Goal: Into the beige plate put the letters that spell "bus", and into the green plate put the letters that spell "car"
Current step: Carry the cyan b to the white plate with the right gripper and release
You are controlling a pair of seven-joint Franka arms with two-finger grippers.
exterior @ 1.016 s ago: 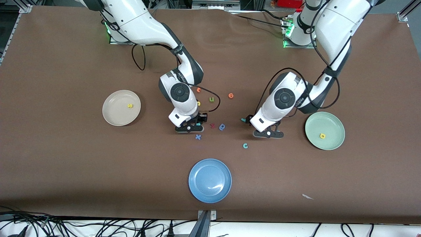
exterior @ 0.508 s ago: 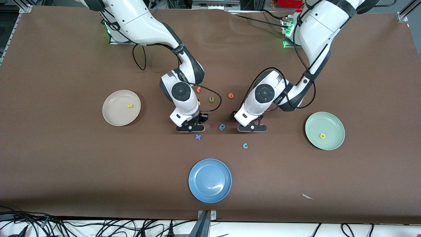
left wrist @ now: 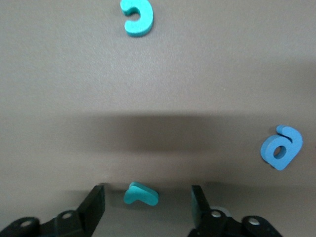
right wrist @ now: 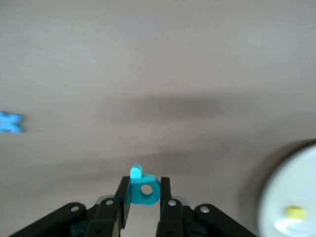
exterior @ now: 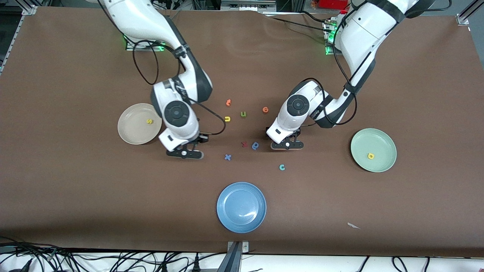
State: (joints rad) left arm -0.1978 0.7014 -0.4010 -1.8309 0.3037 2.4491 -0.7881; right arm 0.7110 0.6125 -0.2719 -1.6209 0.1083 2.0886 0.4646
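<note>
My right gripper (exterior: 184,153) (right wrist: 144,197) is shut on the teal b (right wrist: 144,190), over the table just beside the beige plate (exterior: 130,130) (right wrist: 291,187). A yellow s (exterior: 150,121) (right wrist: 295,212) lies in that plate. My left gripper (exterior: 286,144) (left wrist: 146,205) is down at the table, open, with the small teal r (left wrist: 140,194) lying between its fingers, touching neither. The teal c (exterior: 282,167) (left wrist: 138,17) lies nearer the front camera than that gripper. The yellow u (exterior: 227,118) rests among the middle letters. The green plate (exterior: 380,139) holds the yellow a (exterior: 371,155).
In the middle lie an olive u (exterior: 243,114), two orange letters (exterior: 228,102) (exterior: 265,109), a red letter (exterior: 244,144), a darker blue round letter (exterior: 255,145) (left wrist: 282,147) and a blue x (exterior: 227,157) (right wrist: 10,122). A blue plate (exterior: 241,207) sits near the front edge.
My right gripper closed on the teal b and carried it from the middle letters toward the beige plate. My left gripper moved over the teal r, and its fingers have narrowed.
</note>
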